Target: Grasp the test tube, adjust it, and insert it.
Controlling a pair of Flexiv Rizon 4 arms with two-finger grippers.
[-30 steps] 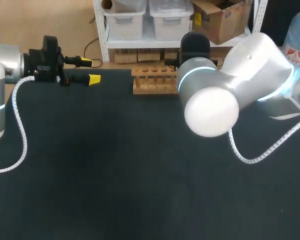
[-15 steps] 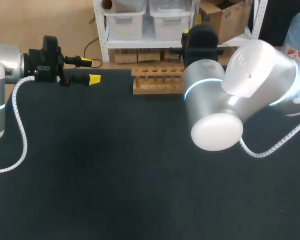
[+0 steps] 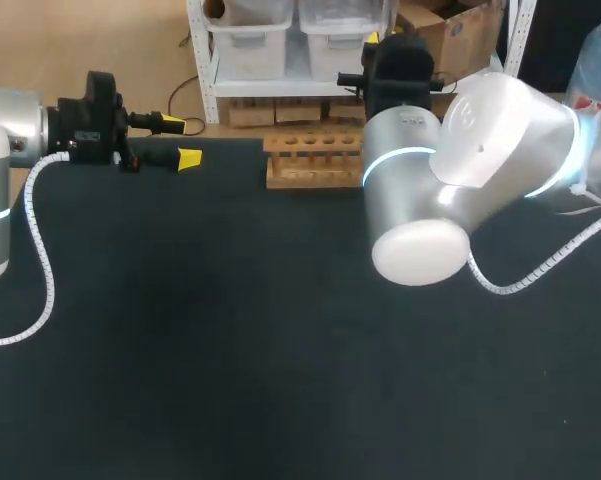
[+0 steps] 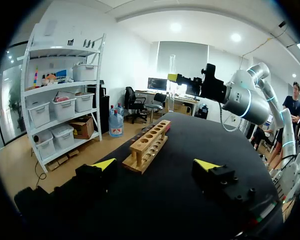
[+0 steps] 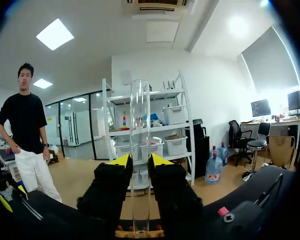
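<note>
A clear glass test tube (image 5: 140,150) stands upright between the yellow tips of my right gripper (image 5: 140,161), which is shut on it. Just under the tube's lower end lies the wooden rack (image 5: 140,233). From the head view, the right gripper (image 3: 395,65) hangs above the right end of the rack (image 3: 315,158) at the table's far edge. In the left wrist view the tube (image 4: 171,65) shows upright above the rack (image 4: 150,147). My left gripper (image 3: 177,141) is open and empty at the far left, pointing towards the rack.
The right arm's big silver elbow (image 3: 420,250) juts over the table's middle right, with its white cable (image 3: 540,270) trailing beside it. The dark table mat (image 3: 230,350) spreads in front of the rack.
My right arm has carried the tube farther back, over the rack's right end, and its elbow has swung. The left arm has not moved.
</note>
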